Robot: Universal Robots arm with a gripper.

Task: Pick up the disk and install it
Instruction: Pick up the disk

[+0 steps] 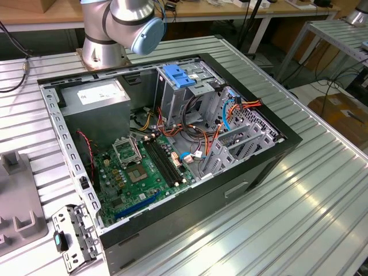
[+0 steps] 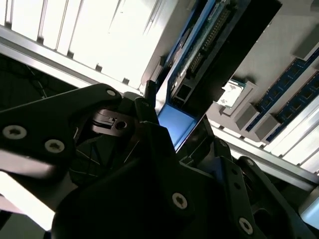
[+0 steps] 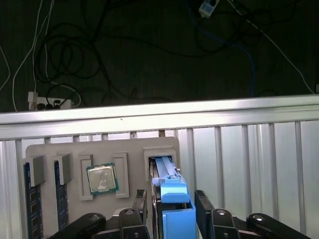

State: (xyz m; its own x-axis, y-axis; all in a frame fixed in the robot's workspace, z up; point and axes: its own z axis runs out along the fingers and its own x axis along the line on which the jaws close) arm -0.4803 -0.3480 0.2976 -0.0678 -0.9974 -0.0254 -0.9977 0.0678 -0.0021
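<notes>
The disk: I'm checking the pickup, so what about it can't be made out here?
- First wrist view: the disk, at the pincer, runs off the picture edge.
- Second wrist view: the pincer's dark links cover much of the disk.
- Exterior view: the arm is cut off by the top edge.

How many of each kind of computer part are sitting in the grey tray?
In the grey tray, seen in the first wrist view:
memory sticks: 2
processor chip: 1
disk: 1
Total: 4
</notes>
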